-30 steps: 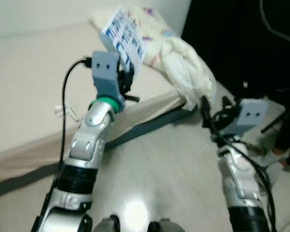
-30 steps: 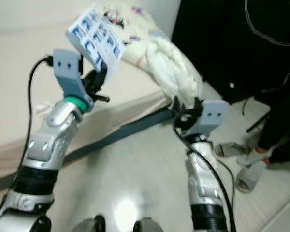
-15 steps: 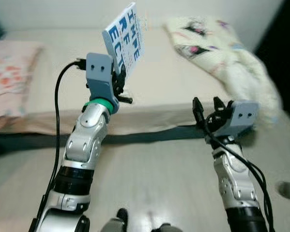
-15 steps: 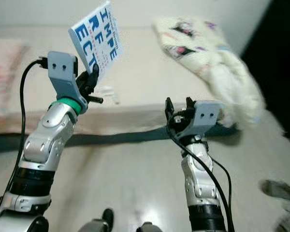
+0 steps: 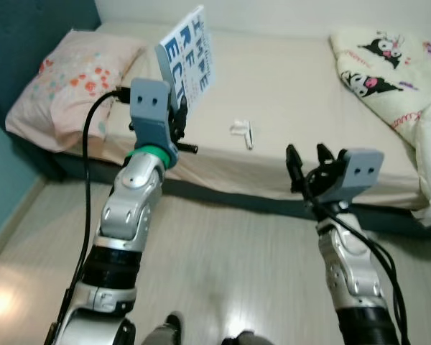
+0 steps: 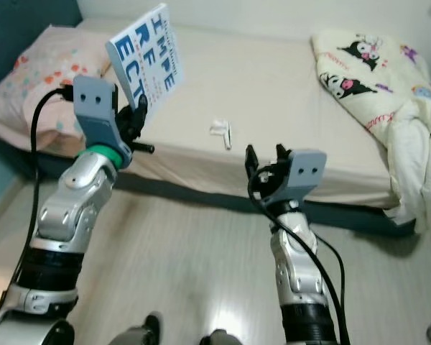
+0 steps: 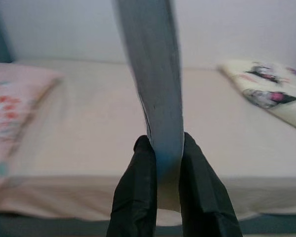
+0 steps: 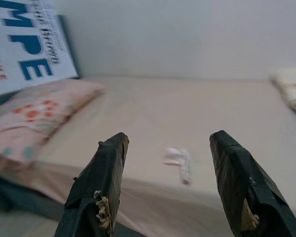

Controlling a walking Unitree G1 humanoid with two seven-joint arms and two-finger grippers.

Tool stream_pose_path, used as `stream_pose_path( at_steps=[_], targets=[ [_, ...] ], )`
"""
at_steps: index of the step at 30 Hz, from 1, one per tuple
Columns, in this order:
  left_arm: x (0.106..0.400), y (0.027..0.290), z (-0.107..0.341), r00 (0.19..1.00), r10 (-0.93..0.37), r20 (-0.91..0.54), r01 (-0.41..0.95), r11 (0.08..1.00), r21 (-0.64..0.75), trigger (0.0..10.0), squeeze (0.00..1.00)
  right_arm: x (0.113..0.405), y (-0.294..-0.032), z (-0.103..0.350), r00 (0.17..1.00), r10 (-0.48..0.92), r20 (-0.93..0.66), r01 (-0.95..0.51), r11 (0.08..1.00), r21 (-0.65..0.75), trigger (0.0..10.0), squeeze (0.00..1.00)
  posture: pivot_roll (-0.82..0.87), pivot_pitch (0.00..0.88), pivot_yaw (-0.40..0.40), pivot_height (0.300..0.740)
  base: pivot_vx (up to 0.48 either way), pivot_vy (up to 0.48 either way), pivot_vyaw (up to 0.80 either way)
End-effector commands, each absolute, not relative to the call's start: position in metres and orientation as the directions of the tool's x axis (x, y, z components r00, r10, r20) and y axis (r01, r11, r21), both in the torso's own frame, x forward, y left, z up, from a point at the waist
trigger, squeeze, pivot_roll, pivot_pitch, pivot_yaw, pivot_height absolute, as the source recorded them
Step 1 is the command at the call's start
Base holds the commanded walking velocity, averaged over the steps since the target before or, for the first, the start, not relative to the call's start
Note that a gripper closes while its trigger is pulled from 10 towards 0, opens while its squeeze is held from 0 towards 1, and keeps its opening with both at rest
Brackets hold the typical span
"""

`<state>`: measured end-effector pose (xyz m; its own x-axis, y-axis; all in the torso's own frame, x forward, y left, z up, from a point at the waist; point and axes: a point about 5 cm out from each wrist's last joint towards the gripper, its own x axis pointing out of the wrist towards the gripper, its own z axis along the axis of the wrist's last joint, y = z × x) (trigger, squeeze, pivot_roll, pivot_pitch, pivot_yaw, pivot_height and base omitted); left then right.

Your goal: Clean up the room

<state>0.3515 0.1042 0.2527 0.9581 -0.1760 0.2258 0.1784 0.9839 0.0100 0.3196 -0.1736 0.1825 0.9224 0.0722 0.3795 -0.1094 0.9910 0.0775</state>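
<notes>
Left eye view: the left gripper (image 5: 178,118) is raised in front of the cream-sheeted bed (image 5: 287,93), its fingers pinched on the lower edge of a white book with large blue lettering (image 5: 189,54), held upright above the bed's near edge. The right gripper (image 5: 306,158) hovers before the same edge, fingers spread wide, holding nothing. A small white crumpled scrap (image 5: 243,131) lies on the sheet near that edge, between the two arms. A pink floral pillow (image 5: 72,83) rests at the bed's left end against a dark teal headboard (image 5: 29,39). A cream cartoon-print blanket (image 5: 395,68) is bunched at the right end, spilling over the side. Pale wood floor (image 5: 223,266) below.

Right eye view: same layout.

Left wrist view: two black fingers (image 7: 138,192) clamp the book's thin edge, bed and pillow beyond.

Right wrist view: fingers well apart, the scrap on the sheet seen between them.
</notes>
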Motion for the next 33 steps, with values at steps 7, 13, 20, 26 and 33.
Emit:
stream_pose_path(
  at_steps=[7, 13, 20, 26, 33],
  targets=[
    [0.3514, 0.1037, 0.2569, 0.951, -0.164, 0.263, 0.162, 0.986, 0.027, 10.0, 0.00, 0.3176, -0.1721, 0.1780, 0.925, 0.074, 0.374, -0.116, 0.989, 0.092, 10.0, 0.00, -0.03, 0.111, 0.027, 0.709, 0.480, 0.000, 0.00],
    [0.3512, 0.1036, 0.2565, 0.950, -0.167, 0.263, 0.165, 0.986, 0.031, 10.0, 0.00, 0.3174, -0.1719, 0.1775, 0.925, 0.074, 0.373, -0.116, 0.989, 0.093, 10.0, 0.00, -0.03, 0.109, 0.031, 0.709, 0.480, 0.000, 0.00],
    [0.3515, 0.1037, 0.2555, 0.951, -0.166, 0.261, 0.163, 0.986, 0.032, 10.0, 0.00, 0.3178, -0.1717, 0.1767, 0.926, 0.077, 0.370, -0.119, 0.989, 0.092, 10.0, 0.00, -0.03, 0.109, 0.031, 0.709, 0.480, 0.000, 0.00],
    [0.3515, 0.1037, 0.2555, 0.951, -0.163, 0.261, 0.161, 0.986, 0.029, 10.0, 0.00, 0.3170, -0.1713, 0.1759, 0.927, 0.083, 0.366, -0.123, 0.989, 0.087, 10.0, 0.00, -0.03, 0.114, 0.030, 0.709, 0.480, 0.000, 0.00],
    [0.3520, 0.1035, 0.2555, 0.951, -0.162, 0.262, 0.160, 0.987, 0.028, 10.0, 0.00, 0.3167, -0.1711, 0.1753, 0.927, 0.086, 0.364, -0.126, 0.988, 0.085, 10.0, 0.00, -0.03, 0.116, 0.030, 0.709, 0.480, 0.000, 0.00]
  ],
)
